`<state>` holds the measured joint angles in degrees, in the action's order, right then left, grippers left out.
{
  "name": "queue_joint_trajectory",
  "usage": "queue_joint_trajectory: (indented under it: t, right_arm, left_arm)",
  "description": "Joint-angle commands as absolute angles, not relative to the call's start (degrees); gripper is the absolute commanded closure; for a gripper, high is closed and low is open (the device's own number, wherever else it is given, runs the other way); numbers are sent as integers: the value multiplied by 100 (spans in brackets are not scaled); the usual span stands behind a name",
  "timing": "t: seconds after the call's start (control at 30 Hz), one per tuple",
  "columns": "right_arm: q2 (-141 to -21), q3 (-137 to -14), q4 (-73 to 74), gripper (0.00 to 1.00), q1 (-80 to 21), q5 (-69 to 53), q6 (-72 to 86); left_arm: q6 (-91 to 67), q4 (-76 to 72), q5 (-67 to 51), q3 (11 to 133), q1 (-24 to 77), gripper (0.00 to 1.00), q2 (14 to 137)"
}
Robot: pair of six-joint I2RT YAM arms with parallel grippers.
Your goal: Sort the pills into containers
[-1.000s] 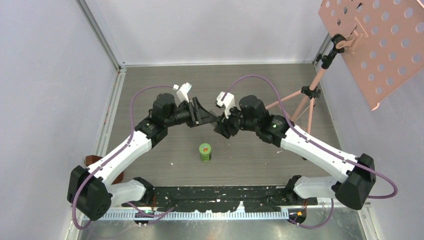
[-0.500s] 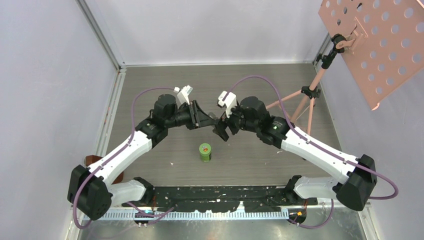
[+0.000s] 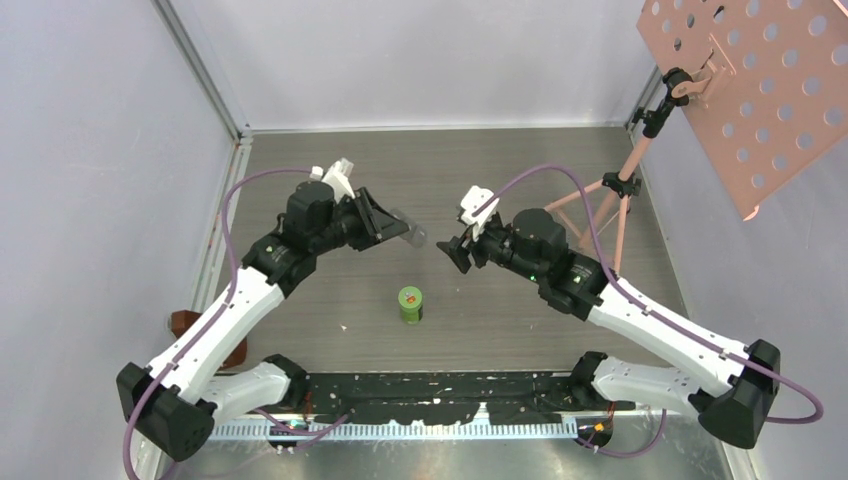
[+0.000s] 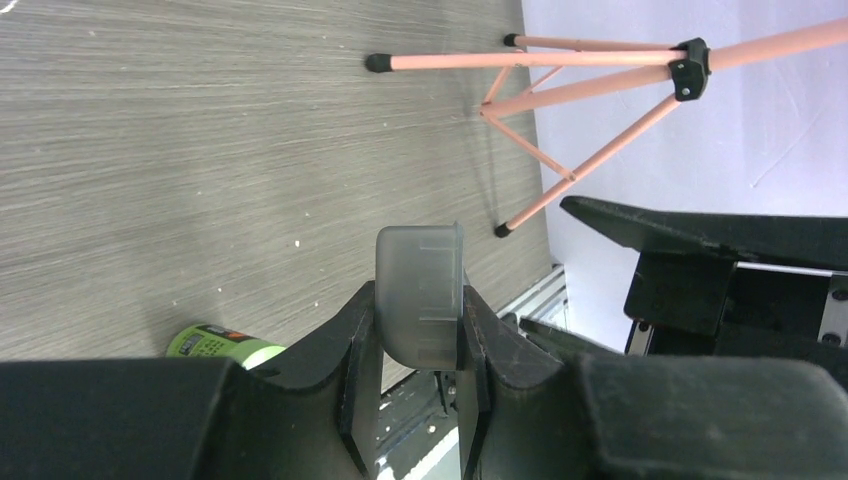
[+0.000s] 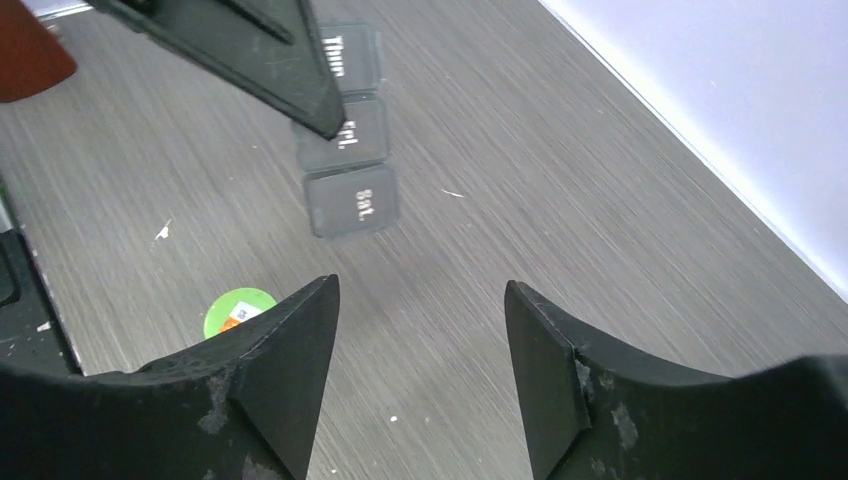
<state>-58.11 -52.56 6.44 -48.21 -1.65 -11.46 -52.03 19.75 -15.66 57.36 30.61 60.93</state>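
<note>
Across the grey wood-grain table [image 3: 520, 170], both arms are reaching inward from the near edge, their hands facing each other and standing apart over the middle. Far off to the right hand's outer side, a pink tripod stand [image 3: 612, 190] is carrying a perforated pink board [image 3: 760, 90].

The left hand [image 4: 418, 345] is pinching a translucent weekly pill organiser [image 4: 420, 290], fingers pressed tight against its two sides; in the top view it is sticking out past the fingertips toward the right hand. Seen from the right wrist, its lidded cells are reading Thu, Fri and Sat [image 5: 352, 200], all lids appearing closed. This looks like the flat case meant to take pills.

The right hand [image 5: 420, 330] is hanging spread and empty, fingers wide, pointing at the organiser's end cell from a short way off.

Below and between the two hands, nearer the arm bases, the small green bottle [image 3: 410, 304] is standing upright on the table, its red-marked top facing up and nothing touching it.

No loose pills are showing clearly; only pale specks are lying on the table.

Judging from this, the step in hand is presenting the organiser so a cell can be opened. The next move probably calls for the right hand to come in on one lid's lip while the left is holding steady.
</note>
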Motion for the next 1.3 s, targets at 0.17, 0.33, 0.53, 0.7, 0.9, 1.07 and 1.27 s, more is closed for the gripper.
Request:
queue_joint_trajectory:
  t: [0.17, 0.33, 0.53, 0.7, 0.9, 1.07, 1.27]
  right_arm:
    - [-6253, -5401, -47, 22, -5065, -780, -1503]
    - [-6596, -5693, 198, 21, -5184, -804, -1474]
    - [-6992, -5963, 272, 27, -5186, 159, -1199]
    - [-6967, -5965, 172, 30, -5177, 573, -1008]
    - [-6710, -5823, 38, 32, -5089, 623, -705]
    - [-6651, -5786, -142, 29, -5024, 375, -454]
    - [-6695, -5810, -219, 25, -4977, 227, -245]
  left_arm:
    - [-5191, 2408, -1130, 5888, 3041, 100, 5806]
    - [-5042, 2364, -1418, 5939, 3033, 100, 5798]
    - [-4797, 2258, -1868, 5862, 2954, 100, 5708]
    - [-4621, 2195, -2173, 5725, 2766, 100, 5605]
    - [-4425, 2208, -2287, 5603, 2606, 100, 5487]
    - [-4402, 2115, -2437, 5539, 2549, 100, 5535]
    - [-4447, 1972, -2657, 5487, 2522, 100, 5580]
